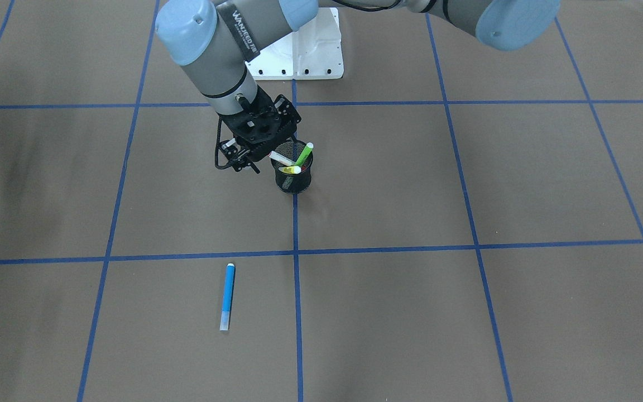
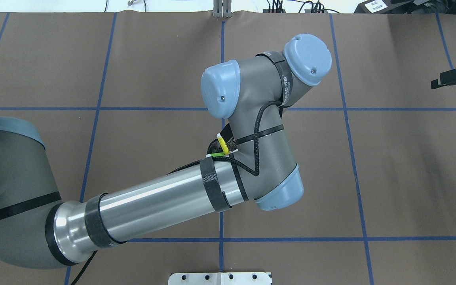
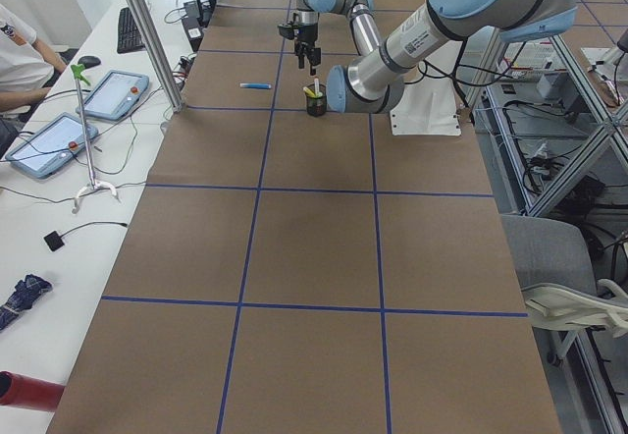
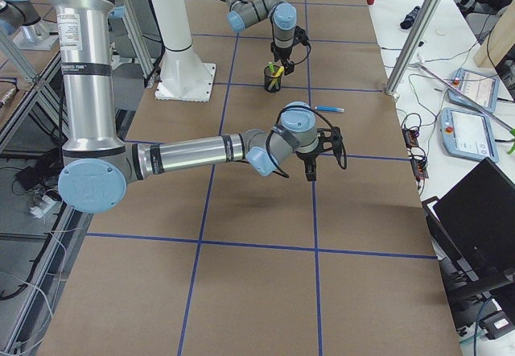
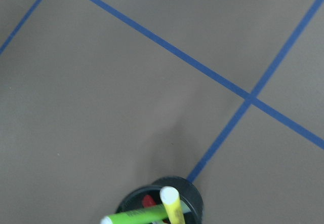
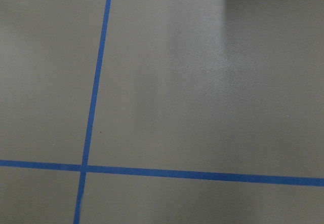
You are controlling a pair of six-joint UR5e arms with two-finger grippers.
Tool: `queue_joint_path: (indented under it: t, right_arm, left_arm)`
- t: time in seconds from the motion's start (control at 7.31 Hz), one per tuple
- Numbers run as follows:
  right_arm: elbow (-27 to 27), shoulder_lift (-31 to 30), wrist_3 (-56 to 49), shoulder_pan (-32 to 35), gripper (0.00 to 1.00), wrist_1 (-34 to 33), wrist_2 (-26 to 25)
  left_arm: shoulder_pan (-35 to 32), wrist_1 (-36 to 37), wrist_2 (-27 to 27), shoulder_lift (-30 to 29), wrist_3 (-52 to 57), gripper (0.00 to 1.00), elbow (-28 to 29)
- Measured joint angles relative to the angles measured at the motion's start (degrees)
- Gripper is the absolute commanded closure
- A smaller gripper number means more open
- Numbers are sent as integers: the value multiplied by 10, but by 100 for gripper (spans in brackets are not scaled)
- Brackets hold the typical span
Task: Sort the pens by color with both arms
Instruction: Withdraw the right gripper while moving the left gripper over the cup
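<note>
- My left jaws (image 1: 246,166) hang just beside the black mesh cup (image 1: 293,180), a little above its rim. The two fingers look apart, with nothing between them.
- Nearest those jaws is the pale end of the white pen (image 1: 279,158), which pokes over the rim towards them. Its red cap sits down inside the cup.
- Next to it the yellow pen (image 1: 289,170) leans in the same cup. The green pen (image 1: 302,156) tilts away from the jaws, tip up.
- From overhead, the left arm (image 2: 152,198) covers nearly all of the cup, and only the yellow and green pens peek out beside the wrist.
- The blue pen (image 1: 227,296) lies flat and alone, well apart from the left jaws, on the operators' side of them.
- My right jaws (image 4: 312,171) point down over bare desk (image 1: 466,178), well apart from the cup. They are wide apart.
- The desk is brown, gridded with blue tape (image 1: 388,248), and the cup stands on one line. A tape crossing lies below the right jaws.
- Farther off are the white pedestal base (image 1: 310,56) and a side desk (image 3: 59,208) with tablets (image 3: 108,95), where a person (image 3: 20,51) sits.
</note>
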Motion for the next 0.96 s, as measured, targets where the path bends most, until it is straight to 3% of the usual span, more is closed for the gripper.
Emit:
queue_joint_path:
  t: [0.41,0.68,0.82,0.96]
  right_arm:
    - [-4,-2,-1,0,1,1,-3]
    - [-9,-2,-3,0,1,2,-4]
    - [-13,-2,-9,-1,1,2,-4]
    - [-17,-1,-15,-1,1,3,-4]
  left_arm:
    - [15,-5,6,3,4,27,13]
    - [26,-4,5,4,4,35,15]
    - [30,-4,5,4,4,46,15]
    - [32,-3,5,5,4,65,15]
